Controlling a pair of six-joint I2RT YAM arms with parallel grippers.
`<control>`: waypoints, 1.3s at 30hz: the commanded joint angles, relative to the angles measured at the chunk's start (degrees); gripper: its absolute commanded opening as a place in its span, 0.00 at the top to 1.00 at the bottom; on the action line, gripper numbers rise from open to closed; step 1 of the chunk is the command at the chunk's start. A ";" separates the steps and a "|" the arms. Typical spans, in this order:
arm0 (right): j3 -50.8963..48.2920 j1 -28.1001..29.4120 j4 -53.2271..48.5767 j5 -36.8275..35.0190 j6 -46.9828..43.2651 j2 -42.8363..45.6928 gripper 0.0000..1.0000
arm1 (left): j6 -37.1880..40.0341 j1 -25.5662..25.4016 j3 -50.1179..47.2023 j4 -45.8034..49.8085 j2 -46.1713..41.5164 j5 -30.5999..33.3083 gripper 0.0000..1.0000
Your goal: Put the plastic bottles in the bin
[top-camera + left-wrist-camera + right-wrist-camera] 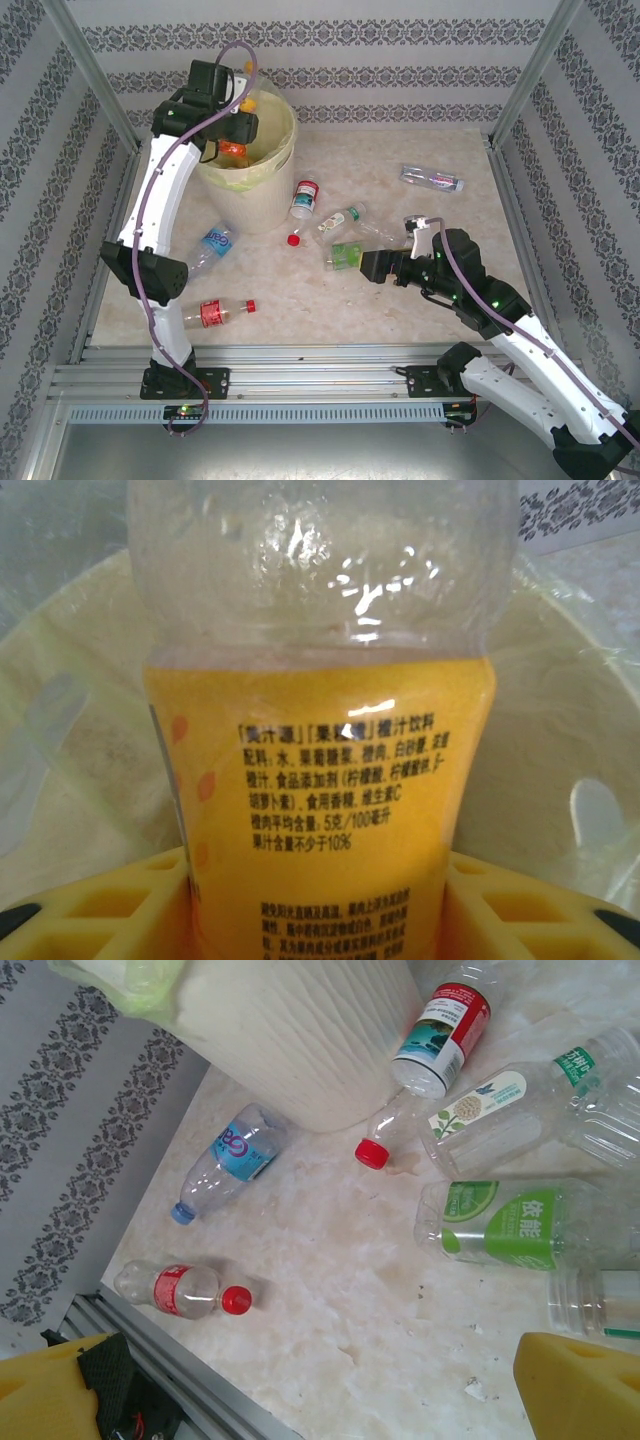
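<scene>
**Bottles and bin: your stock on the table**

- Your left gripper: over the bin, yellow fingers letting go of an orange bottle above the bag lining
- Your right gripper: spread wide, high over the table, just beside the green-label bottle
- Loose bottles you have lying out: red-label bottle against the bin wall, clear bottle beside it, blue-label bottle, red-cap bottle near the front rail, far bottle well apart at the right
</scene>
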State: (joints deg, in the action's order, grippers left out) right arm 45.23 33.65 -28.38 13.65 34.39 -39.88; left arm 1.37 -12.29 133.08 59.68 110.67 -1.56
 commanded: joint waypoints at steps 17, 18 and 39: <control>1.08 0.54 -2.93 -3.50 0.41 1.02 0.02 | -2.06 1.38 -5.56 2.26 0.42 -5.07 0.32; 1.24 0.49 -3.35 -4.16 0.58 1.11 0.02 | -2.30 1.35 -5.31 2.33 0.26 -5.21 0.31; 10.05 -9.84 -9.91 -3.40 -8.26 -11.74 0.02 | -8.02 -1.85 -10.66 0.36 -17.02 -16.71 0.00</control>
State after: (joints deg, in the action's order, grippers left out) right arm 53.08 25.78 -36.14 8.58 29.78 -49.65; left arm -4.62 -12.45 126.45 61.01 99.57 -14.48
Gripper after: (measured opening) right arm 0.975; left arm 0.999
